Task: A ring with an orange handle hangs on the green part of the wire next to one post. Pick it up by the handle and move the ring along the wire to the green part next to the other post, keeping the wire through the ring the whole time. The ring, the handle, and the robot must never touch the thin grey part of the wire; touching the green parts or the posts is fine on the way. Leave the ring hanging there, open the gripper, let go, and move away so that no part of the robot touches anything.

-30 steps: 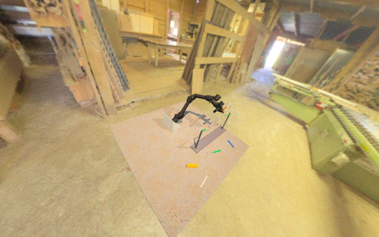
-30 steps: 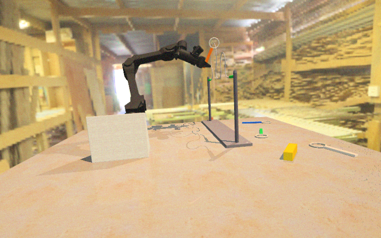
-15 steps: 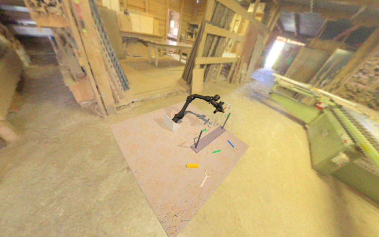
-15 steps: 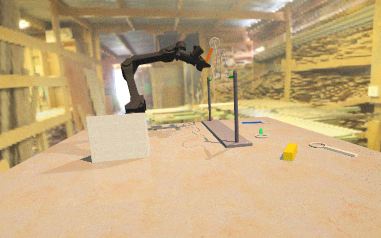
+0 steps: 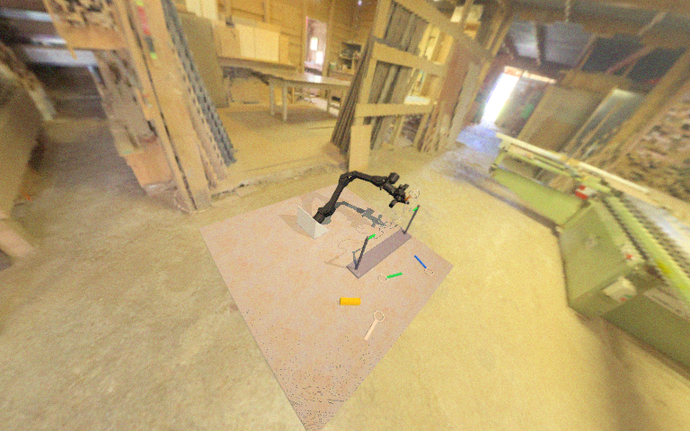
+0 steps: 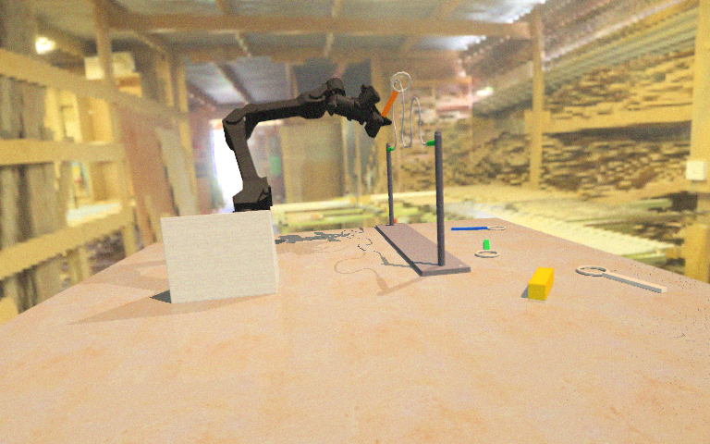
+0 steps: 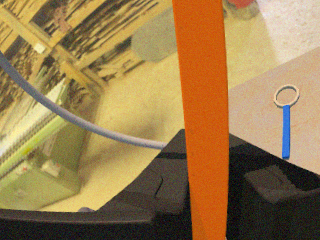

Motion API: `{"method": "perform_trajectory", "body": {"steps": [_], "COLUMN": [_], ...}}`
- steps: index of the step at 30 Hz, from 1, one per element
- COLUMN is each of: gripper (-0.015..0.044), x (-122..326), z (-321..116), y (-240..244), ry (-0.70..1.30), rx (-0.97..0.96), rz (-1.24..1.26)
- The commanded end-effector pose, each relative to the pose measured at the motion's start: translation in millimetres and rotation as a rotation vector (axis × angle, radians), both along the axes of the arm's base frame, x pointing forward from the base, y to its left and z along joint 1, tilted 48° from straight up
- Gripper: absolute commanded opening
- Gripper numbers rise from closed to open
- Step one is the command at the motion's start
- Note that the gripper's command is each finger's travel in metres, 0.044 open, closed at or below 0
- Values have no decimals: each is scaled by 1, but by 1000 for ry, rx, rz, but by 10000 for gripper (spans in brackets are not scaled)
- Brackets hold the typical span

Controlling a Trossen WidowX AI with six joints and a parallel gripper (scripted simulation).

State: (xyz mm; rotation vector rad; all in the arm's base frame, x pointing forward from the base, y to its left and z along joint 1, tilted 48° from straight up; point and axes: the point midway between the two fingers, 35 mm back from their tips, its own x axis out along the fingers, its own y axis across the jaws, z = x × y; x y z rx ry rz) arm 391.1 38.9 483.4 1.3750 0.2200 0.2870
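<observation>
The gripper (image 5: 405, 201) (image 6: 385, 120) (image 7: 206, 140) is shut on the orange handle (image 6: 388, 104) (image 7: 202, 90). The handle slopes up to the pale ring (image 6: 400, 73), which is at the top of the wire's tall bend near the far post. In the exterior view the wire's top shows inside the ring; any contact is too small to tell. The grey wire (image 6: 415, 97) (image 7: 85, 123) passes left of the handle in the wrist view. Green parts (image 6: 431, 142) (image 6: 390, 149) adjoin the near post (image 5: 361, 252) (image 6: 439, 199) and far post (image 5: 411, 220) (image 6: 389, 183). The ring is outside the wrist view.
The posts stand on a grey base (image 5: 378, 254) (image 6: 405, 244). Beyond it lie a blue-handled ring (image 5: 420, 261) (image 6: 468, 228) (image 7: 286, 132), a green-handled ring (image 5: 393, 275) (image 6: 486, 244), a yellow block (image 5: 349, 301) (image 6: 540, 283) and a pale ring tool (image 5: 370, 329) (image 6: 633, 281). A white panel (image 5: 309, 224) (image 6: 219, 256) stands near the arm base.
</observation>
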Motion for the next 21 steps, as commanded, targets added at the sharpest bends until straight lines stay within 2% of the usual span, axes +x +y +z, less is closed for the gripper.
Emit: {"method": "perform_trajectory", "body": {"steps": [1, 21], "gripper": [-150, -150], "x": [-3, -3], "z": [4, 13], "y": [0, 0], "ry": [-13, -41], "rx": [49, 297], "rz": [-7, -14]}}
